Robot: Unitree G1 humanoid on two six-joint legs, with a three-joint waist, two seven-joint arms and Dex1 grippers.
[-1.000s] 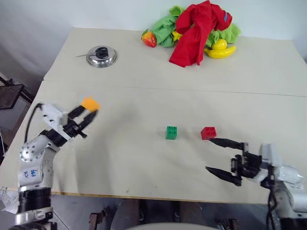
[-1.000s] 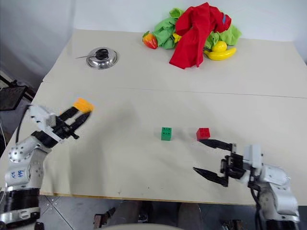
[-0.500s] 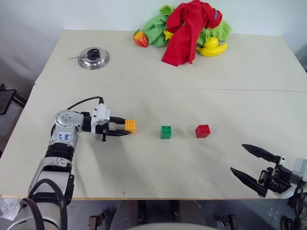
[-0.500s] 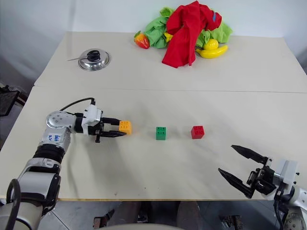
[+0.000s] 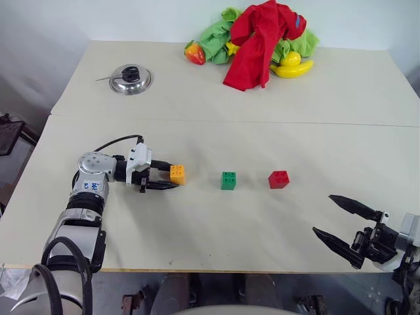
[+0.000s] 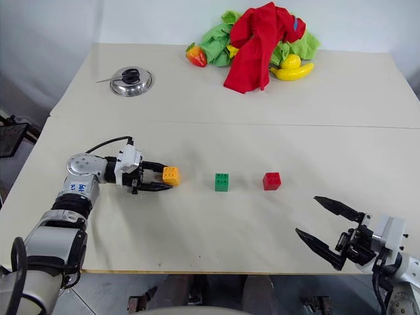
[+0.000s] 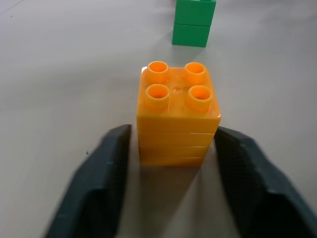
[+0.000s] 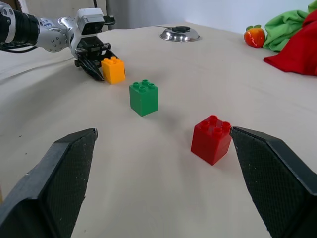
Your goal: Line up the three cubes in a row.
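Orange-yellow cube [image 5: 177, 174] stands on bench [image 5: 197, 223], left of green cube [image 5: 228, 180]; red cube [image 5: 279, 179] right of green. Left gripper [image 5: 167, 176] fingers parted, flanking orange-yellow cube with small gaps. Right gripper [image 5: 342, 222] fingers spread wide, empty.

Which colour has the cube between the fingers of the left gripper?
Orange-yellow. The cube shows best in the left wrist view, standing between the left gripper's fingers.

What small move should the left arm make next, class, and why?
Probably draw the left gripper straight back from the orange-yellow studded plastic block. The block stands on the table, in line with the green studded block and red studded block, and gaps show between it and both fingers.
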